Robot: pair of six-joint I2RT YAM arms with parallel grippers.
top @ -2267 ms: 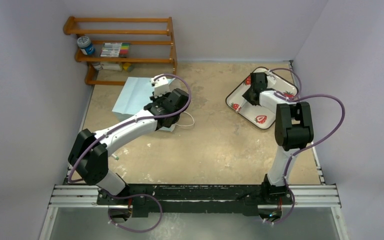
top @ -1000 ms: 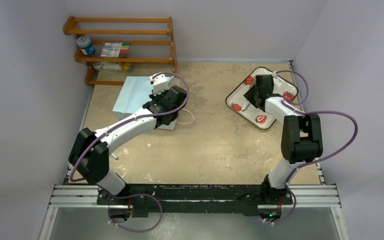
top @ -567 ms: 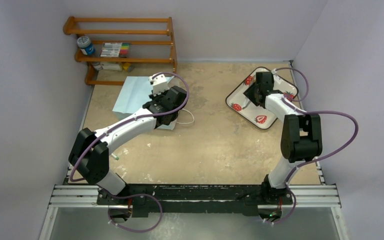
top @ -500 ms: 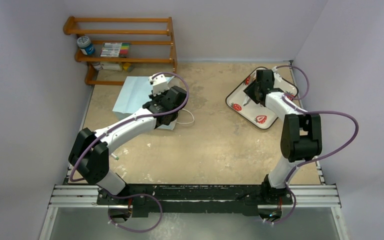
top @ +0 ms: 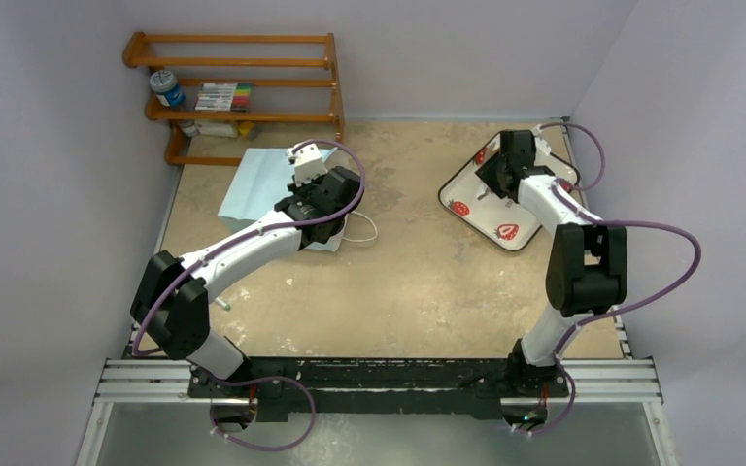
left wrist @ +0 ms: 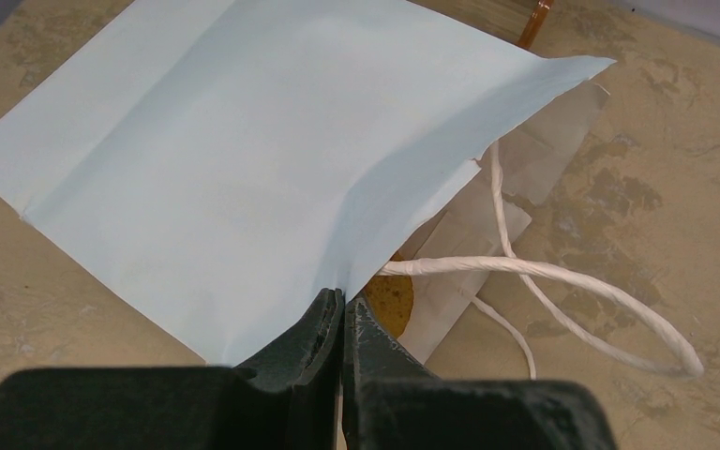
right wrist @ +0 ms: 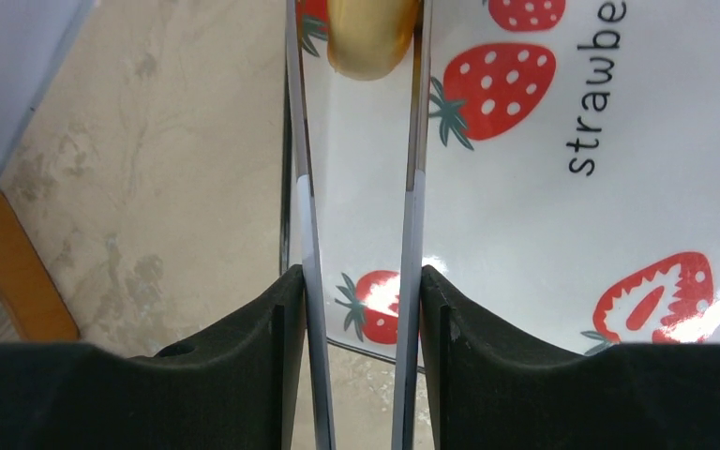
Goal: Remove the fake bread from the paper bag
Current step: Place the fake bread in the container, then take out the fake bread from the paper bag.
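Observation:
The pale blue paper bag lies flat at the back left, its mouth and white cord handles facing right. My left gripper is shut on the upper lip of the bag, fingertips at the edge, holding the mouth slightly open. An orange-tan bread piece shows just inside. My right gripper is part open, holding thin grey tongs. Their tips are open around a tan bread piece over the strawberry tray. In the top view the right gripper hangs over the tray.
A wooden rack with a jar and markers stands against the back wall behind the bag. Walls close in on the left, back and right. The tray sits at the back right corner.
My right arm has lifted the tongs higher over the tray. My left gripper has stayed on the bag's lip, shifting only slightly.

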